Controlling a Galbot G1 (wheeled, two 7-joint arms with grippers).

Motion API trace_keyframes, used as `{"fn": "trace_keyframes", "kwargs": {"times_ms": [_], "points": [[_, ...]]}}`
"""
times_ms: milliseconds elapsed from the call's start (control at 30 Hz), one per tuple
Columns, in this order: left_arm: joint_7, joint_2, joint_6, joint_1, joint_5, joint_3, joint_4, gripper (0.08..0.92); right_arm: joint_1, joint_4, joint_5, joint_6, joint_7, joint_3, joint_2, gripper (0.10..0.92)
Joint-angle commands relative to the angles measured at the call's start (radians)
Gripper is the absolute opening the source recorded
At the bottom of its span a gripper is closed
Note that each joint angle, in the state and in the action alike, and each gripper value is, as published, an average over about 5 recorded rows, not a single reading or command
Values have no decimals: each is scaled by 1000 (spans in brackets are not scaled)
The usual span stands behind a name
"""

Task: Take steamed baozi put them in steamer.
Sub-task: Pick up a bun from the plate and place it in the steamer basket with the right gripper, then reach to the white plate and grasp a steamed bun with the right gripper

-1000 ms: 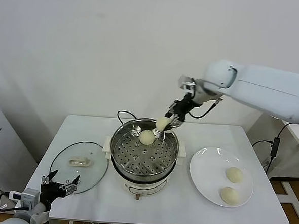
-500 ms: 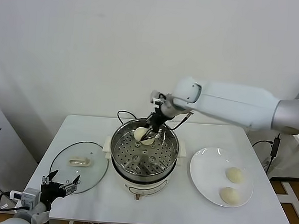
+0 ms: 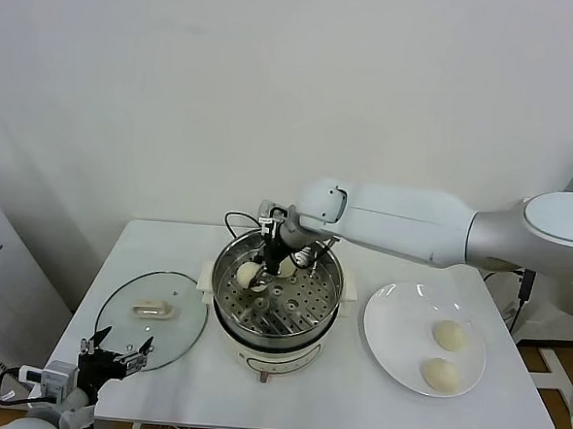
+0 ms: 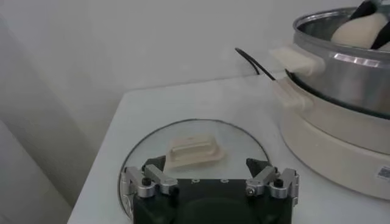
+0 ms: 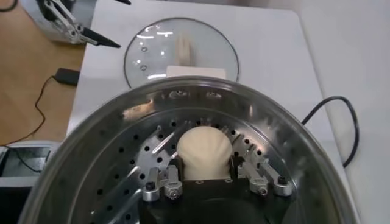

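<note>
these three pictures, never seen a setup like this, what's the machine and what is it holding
It is a two-armed robot at a white table. The wide picture comes from a camera on its head; the other two come from cameras on its wrists. The right gripper reaches into the steamer, shut on a bun just above the holed tray. A second bun lies behind it in the pot. Two more buns wait on the plate. The left gripper waits open by the glass lid.
</note>
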Motion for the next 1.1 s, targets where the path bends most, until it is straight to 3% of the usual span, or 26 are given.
{"fn": "trace_keyframes", "kwargs": {"times_ms": [33, 133, 500, 833, 1100], "points": [[1, 3, -2, 0, 0, -1, 3, 823, -48, -19, -13, -6, 30, 7, 26, 463], [1, 3, -2, 0, 0, -1, 4, 823, -50, -19, -15, -8, 34, 8, 23, 510], [1, 1, -1, 1, -1, -4, 8, 823, 45, 26, -16, -8, -35, 21, -79, 802], [1, 3, 0, 8, -1, -11, 2, 823, 322, 139, -159, 118, -368, -77, -392, 823], [1, -1, 0, 13, 0, -15, -3, 823, 352, 182, -398, 223, -527, -166, -643, 823]]}}
